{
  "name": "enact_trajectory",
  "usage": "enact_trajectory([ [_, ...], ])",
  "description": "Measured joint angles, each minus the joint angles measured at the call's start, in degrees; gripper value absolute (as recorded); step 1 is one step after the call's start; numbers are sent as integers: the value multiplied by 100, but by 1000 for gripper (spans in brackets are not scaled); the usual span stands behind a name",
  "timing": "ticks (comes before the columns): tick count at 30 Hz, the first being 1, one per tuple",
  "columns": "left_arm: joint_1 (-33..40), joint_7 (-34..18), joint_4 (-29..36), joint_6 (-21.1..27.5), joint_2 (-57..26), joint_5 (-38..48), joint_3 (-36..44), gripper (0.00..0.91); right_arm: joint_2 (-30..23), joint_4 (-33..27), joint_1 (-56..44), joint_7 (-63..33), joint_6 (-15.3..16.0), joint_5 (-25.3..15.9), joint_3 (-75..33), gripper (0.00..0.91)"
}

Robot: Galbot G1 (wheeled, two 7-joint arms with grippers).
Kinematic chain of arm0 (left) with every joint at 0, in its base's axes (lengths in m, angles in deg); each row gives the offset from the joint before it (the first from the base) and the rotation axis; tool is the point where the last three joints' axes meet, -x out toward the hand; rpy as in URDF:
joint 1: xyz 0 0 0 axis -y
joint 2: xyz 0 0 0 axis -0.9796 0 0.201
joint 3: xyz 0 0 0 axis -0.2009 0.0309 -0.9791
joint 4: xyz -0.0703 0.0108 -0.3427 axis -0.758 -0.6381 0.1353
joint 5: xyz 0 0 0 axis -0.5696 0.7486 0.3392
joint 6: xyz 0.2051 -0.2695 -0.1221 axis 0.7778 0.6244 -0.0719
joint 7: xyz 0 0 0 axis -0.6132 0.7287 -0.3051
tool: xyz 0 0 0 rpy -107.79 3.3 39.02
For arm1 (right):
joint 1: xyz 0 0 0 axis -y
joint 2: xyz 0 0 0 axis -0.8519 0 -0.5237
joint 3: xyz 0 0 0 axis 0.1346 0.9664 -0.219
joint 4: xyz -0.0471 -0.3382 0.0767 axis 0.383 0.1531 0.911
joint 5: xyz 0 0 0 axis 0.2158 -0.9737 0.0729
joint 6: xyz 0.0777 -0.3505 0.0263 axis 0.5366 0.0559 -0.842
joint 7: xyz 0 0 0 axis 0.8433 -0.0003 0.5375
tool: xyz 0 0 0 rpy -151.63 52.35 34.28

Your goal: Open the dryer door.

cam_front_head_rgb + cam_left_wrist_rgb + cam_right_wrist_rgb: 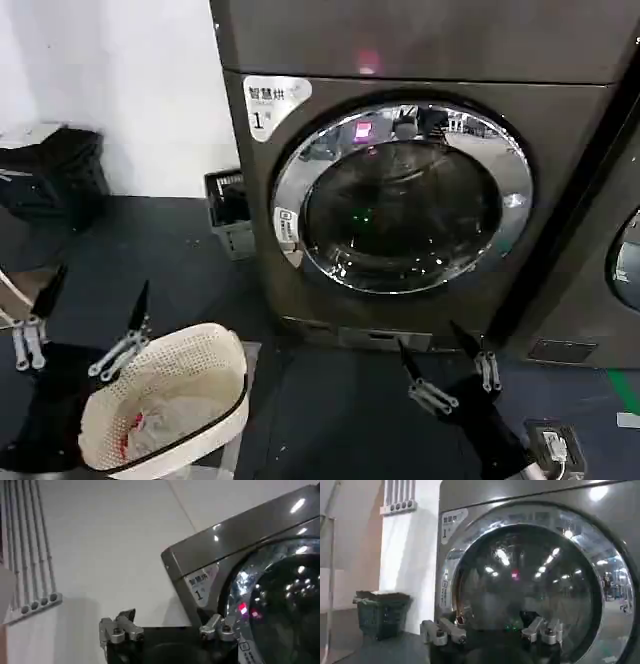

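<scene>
Both sets of jaws stand apart with nothing between them. Your right gripper [442, 364] hangs low in front of the dryer [420, 60], just below the dryer door [400, 195] and clear of it, its two dark fingers pointing up toward the chrome rim. From the right wrist view, the right gripper [492, 632] faces the dryer door [530, 580] squarely, and the dryer [520, 492] rises behind it.

You can see the door is shut, its rim flush against the front panel, dark glass in the middle. A white label [273, 103] with a "1" sits on the dryer's front, up and to the left of the door.

Your left gripper [95, 320] waits well to the left of the dryer, above a white laundry basket [205, 370] on the floor. A dark crate [228, 210] stands against the dryer's left side. In the left wrist view, the left gripper [167, 630] points toward the dryer's labelled corner.
</scene>
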State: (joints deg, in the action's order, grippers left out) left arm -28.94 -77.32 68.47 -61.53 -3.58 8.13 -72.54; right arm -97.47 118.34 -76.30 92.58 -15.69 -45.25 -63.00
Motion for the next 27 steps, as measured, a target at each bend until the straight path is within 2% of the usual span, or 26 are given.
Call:
enact_trajectory([
  [4, -44, -28, -1, 54, 7, -20, 55, 907, 60, -19, 120, 15, 114, 70, -25, 907],
  [14, -139, -88, -4, 621, -38, -268, 267, 907, 658, -385, 929, 96, 588, 761, -170, 907],
  [27, -293, -219, -6, 599, 71, -288, 459, 907, 1905, -1598, 2746, 363, 745, 1219, 391, 907],
])
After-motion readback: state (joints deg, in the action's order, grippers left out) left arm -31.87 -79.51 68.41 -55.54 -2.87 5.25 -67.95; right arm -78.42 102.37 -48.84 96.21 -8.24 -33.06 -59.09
